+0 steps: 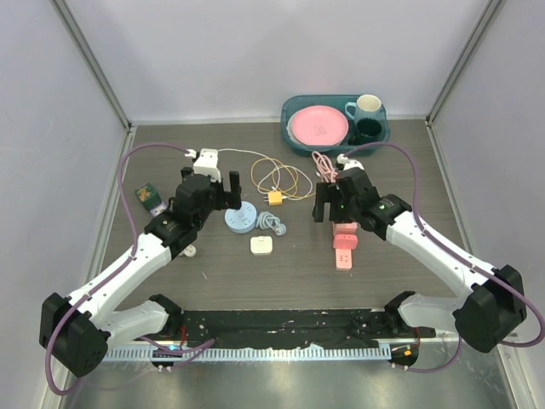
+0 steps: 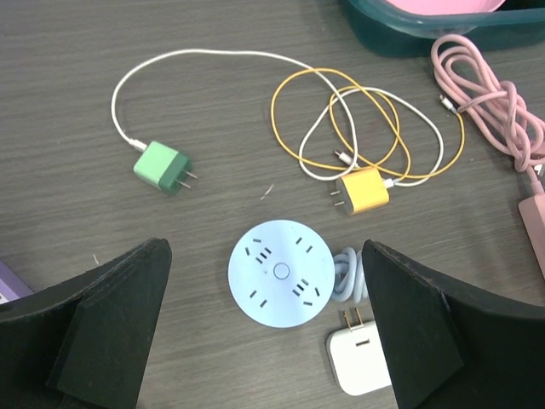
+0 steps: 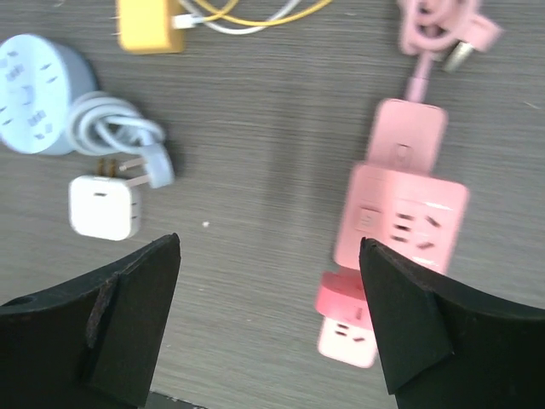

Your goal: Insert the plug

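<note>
Above the bench [image 1: 289,281], we log the left end effector [image 1: 223,191] and right end effector [image 1: 329,206] both spread, empty. Left wrist: green plug [image 2: 162,168] lies loose, apart from the round socket [image 2: 281,273]; probably light, rigid, slick, so we'd pinch its flat sides. Right wrist: pink strip [image 3: 400,217] underneath.

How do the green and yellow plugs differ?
Colour: green plug versus yellow plug. In the left wrist view the green plug's prongs point right, the yellow plug's left. Green plug lies up-left of the round socket, yellow plug up-right. Both lie unplugged.
</note>
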Robot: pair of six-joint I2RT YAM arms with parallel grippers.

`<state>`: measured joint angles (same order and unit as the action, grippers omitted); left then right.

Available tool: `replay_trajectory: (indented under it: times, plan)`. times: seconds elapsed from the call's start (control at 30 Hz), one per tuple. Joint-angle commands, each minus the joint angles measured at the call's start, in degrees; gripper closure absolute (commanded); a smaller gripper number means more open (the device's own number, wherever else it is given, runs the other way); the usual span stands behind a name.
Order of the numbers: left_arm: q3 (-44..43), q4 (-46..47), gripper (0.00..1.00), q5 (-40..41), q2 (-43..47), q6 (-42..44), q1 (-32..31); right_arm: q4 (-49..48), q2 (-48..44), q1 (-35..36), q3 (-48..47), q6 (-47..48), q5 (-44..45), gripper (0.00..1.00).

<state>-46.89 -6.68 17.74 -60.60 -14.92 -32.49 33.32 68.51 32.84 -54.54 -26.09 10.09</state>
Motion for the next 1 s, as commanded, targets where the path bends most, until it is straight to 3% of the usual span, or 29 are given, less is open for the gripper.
replay_trajectory:
  times: [0.0, 0.17, 0.5, 0.87, 0.97]
  plan:
    - [-1.7, -4.0, 0.00, 1.1, 0.6, -3.7, 0.3, -9.6, 3.8, 1.6, 0.0, 0.7, -11.6, 0.10]
    - [-3.3, -7.7, 0.00, 1.6, -2.3, -4.5, 0.3, -14.3, 10.6, 2.5, 2.2, -2.2, -16.9, 0.10]
    - [-10.8, -14.4, 0.00, -0.3, -15.5, -8.0, 1.6, -13.0, 17.4, 0.0, 6.3, -2.6, -10.7, 0.10]
    - [-25.0, -19.4, 0.00, -3.6, -35.4, -7.6, 4.5, -8.0, 13.8, -8.5, 8.5, -0.7, -0.5, 0.09]
    - [-28.4, -21.4, 0.00, -3.6, -40.4, -6.5, 4.7, -7.9, 11.6, -8.4, 7.7, 3.0, -2.5, 0.09]
